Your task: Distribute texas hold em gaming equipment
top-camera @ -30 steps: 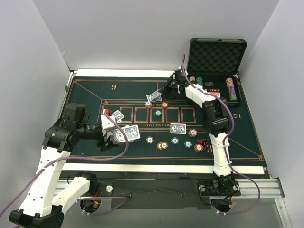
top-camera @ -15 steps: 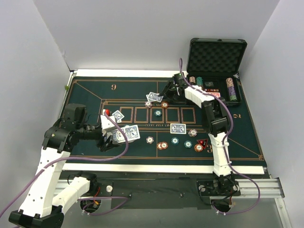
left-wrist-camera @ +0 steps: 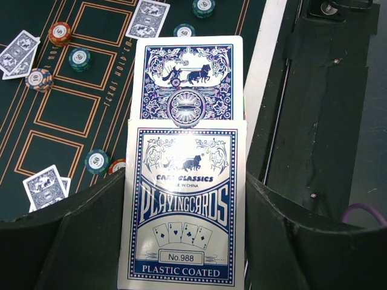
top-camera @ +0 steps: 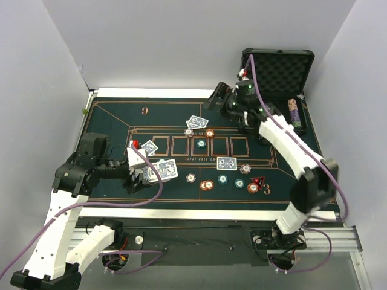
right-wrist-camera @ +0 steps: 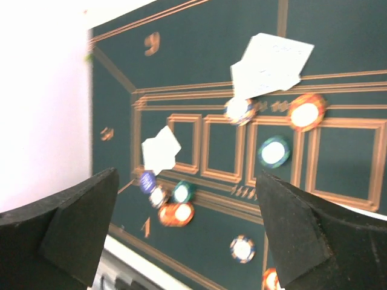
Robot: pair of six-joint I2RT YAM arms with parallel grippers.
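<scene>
Nearest the bases, the left gripper (left-wrist-camera: 184, 202) is clenched on the blue-backed deck of playing cards (left-wrist-camera: 184, 235), low over the near left part of the dark green felt mat (top-camera: 115, 121). One card juts out past the printed cover card. I judge this the main risk: a tilt or jolt could let loose cards slide free and scatter onto the pair of blue-backed cards (top-camera: 149, 148) just beside the fingers.

Farther right, coin-sized round chips (top-camera: 223, 179) in orange, teal and white-red lie in a loose row near a second pair of cards (top-camera: 226, 164). The right arm's white forearm passes above that side, so a low sweep could knock them out of place.

At the far edge of the outlined boxes sits an orange chip (top-camera: 209, 133), and inside one box a teal chip (top-camera: 201, 144), with the far pair of cards (top-camera: 196, 122) touching another chip.

Farthest off, the right gripper (top-camera: 221, 99) hangs released and empty beside the open black foam-lined hard case (top-camera: 275, 66). Its front lip and chip stacks (top-camera: 294, 112) crowd any reach there.
</scene>
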